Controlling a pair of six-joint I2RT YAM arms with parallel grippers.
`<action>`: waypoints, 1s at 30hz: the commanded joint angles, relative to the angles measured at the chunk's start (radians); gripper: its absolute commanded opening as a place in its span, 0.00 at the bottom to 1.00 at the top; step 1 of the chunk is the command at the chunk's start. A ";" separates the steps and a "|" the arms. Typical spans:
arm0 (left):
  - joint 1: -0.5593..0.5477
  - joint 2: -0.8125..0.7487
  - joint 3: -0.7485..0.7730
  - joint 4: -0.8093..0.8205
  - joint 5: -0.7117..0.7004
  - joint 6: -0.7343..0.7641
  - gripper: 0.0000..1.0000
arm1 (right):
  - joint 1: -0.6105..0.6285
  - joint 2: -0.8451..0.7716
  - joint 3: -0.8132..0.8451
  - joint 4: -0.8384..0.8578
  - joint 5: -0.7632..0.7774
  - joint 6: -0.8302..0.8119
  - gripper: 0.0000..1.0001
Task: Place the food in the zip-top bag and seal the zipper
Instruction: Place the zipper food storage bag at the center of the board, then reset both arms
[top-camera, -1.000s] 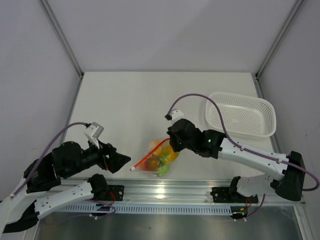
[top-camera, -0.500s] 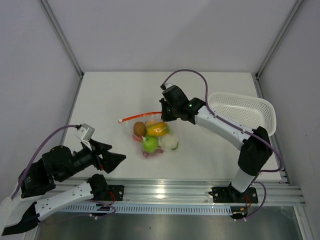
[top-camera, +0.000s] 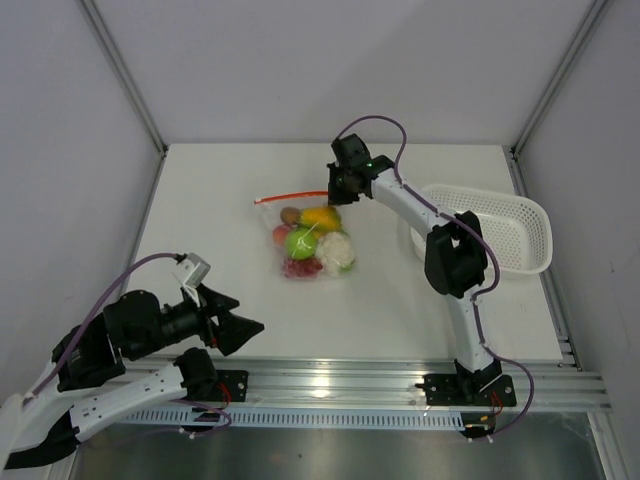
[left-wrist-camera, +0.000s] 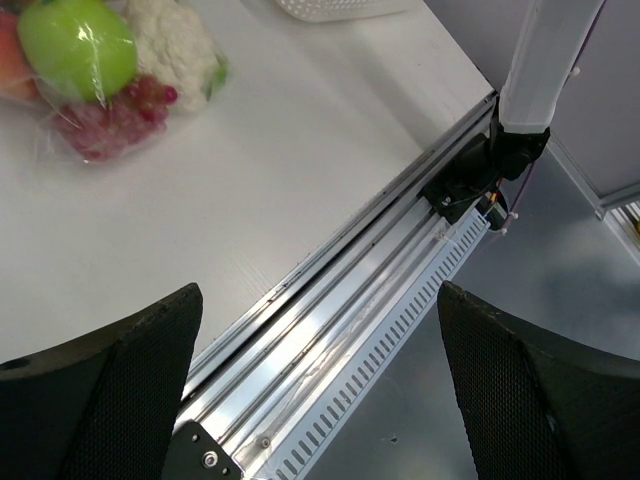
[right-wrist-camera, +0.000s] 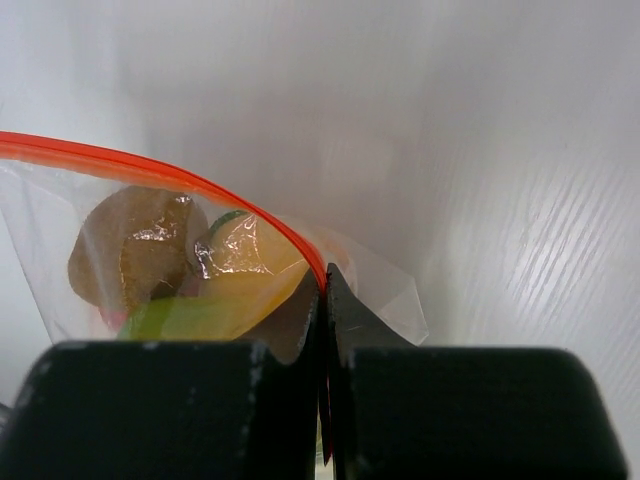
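The zip-top bag (top-camera: 295, 215) rests on the far half of the table (top-camera: 200, 200), Jo, stuffed and crinkled
Got it, and off to its right the white basket (top-camera: 500, 225) sits by the table's right edge, well apart from the bag
The right arm reaches far out, with the right gripper (top-camera: 340, 188) down at the bag's top right corner
Wrist view backs that up: jaws pressed together on the end of the zipper (right-wrist-camera: 150, 165), bag corner pinched between them
And the left gripper (top-camera: 245, 327)?
High by the front rail (top-camera: 330, 385), well apart from the bag, jaws spread wide
Now the food (top-camera: 315, 245), all inside the plastic: green apple (top-camera: 300, 242) in the middle, whitish cauliflower (top-camera: 338, 250) touching it on the right
Orange-yellow piece (top-camera: 320, 217) and a brown one (top-camera: 290, 214) up by the mouth, red grapes (top-camera: 303, 268) at the bottom
The zipper runs left from the pinch as one thin red-orange line. Pressed shut along its length? Can't tell from here
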 joint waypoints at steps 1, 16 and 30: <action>-0.002 -0.001 -0.024 0.048 0.042 0.025 1.00 | -0.010 0.046 0.125 -0.042 -0.001 -0.011 0.00; -0.002 0.011 -0.033 0.068 0.052 0.016 1.00 | 0.058 -0.062 0.089 -0.149 0.390 -0.143 0.74; -0.002 -0.009 -0.151 0.180 0.053 -0.122 0.99 | 0.258 -0.810 -0.717 -0.142 0.699 0.039 0.99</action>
